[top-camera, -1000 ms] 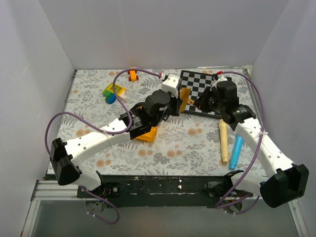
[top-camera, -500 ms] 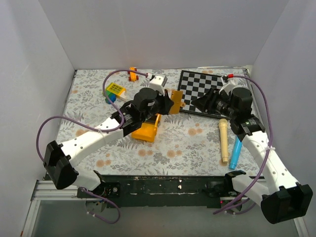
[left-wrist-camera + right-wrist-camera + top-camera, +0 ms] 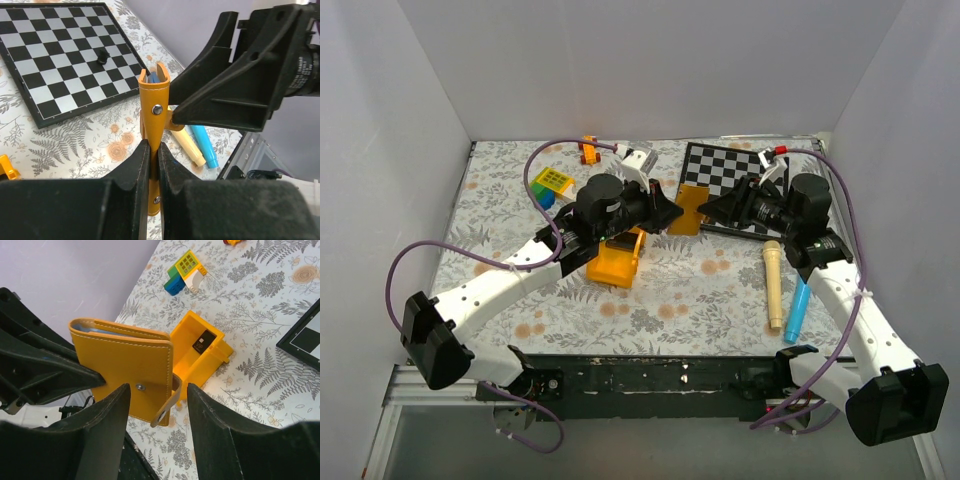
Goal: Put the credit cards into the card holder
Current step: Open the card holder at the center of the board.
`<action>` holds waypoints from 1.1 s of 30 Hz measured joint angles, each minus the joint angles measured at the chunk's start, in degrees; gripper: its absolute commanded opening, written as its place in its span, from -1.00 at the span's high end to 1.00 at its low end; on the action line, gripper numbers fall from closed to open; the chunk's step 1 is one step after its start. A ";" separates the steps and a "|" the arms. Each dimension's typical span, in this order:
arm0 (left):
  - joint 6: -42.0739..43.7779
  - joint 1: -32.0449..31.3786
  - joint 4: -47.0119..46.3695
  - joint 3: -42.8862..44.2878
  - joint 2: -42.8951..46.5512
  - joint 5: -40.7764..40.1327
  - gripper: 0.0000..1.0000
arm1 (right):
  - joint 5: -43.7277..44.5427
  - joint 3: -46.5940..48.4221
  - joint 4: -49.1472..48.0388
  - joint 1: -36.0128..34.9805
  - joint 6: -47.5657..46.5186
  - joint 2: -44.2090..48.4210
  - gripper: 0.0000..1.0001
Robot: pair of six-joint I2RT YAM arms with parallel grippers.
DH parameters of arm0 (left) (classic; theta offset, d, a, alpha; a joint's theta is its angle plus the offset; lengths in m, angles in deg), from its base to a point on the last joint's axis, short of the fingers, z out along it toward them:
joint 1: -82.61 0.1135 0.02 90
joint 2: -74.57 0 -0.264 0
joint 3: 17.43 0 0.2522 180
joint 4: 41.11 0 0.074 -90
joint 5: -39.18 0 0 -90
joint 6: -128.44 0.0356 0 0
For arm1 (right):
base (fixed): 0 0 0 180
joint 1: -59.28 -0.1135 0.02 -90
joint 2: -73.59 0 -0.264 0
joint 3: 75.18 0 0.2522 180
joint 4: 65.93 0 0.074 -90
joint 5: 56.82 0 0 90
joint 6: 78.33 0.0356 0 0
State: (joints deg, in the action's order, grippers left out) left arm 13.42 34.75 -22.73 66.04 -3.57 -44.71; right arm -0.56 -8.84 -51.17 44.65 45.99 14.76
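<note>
The yellow-orange card holder (image 3: 689, 208) hangs upright above the table, folded, and my left gripper (image 3: 667, 214) is shut on its lower edge. In the left wrist view the card holder (image 3: 154, 112) shows edge-on, pinched between the left gripper (image 3: 154, 159) pads. My right gripper (image 3: 712, 208) is open right beside it. In the right wrist view the card holder (image 3: 125, 370) faces the right gripper (image 3: 159, 392), its strap (image 3: 167, 407) hanging loose between the spread fingers. One black credit card (image 3: 204, 341) lies inside the yellow bin (image 3: 220, 357).
The yellow bin (image 3: 615, 260) sits under the left arm. A chequered board (image 3: 730, 175) lies at the back right, with a cream marker (image 3: 772, 285) and a blue marker (image 3: 798, 308) in front of it. Toy blocks (image 3: 552, 185) sit at the back left.
My right gripper has opened and risen slightly. The left arm has shifted while keeping the holder in its grip.
</note>
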 measured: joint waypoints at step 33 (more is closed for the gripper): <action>-0.13 0.02 -1.90 0.00 0.37 0.26 0.87 | 0.26 0.02 3.08 0.00 -0.94 -1.27 0.84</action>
State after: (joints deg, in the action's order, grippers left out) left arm 13.29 34.78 -24.63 66.04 -3.20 -44.45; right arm -0.30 -8.82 -48.09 44.65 45.05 13.50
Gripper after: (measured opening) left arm 0.061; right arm 0.179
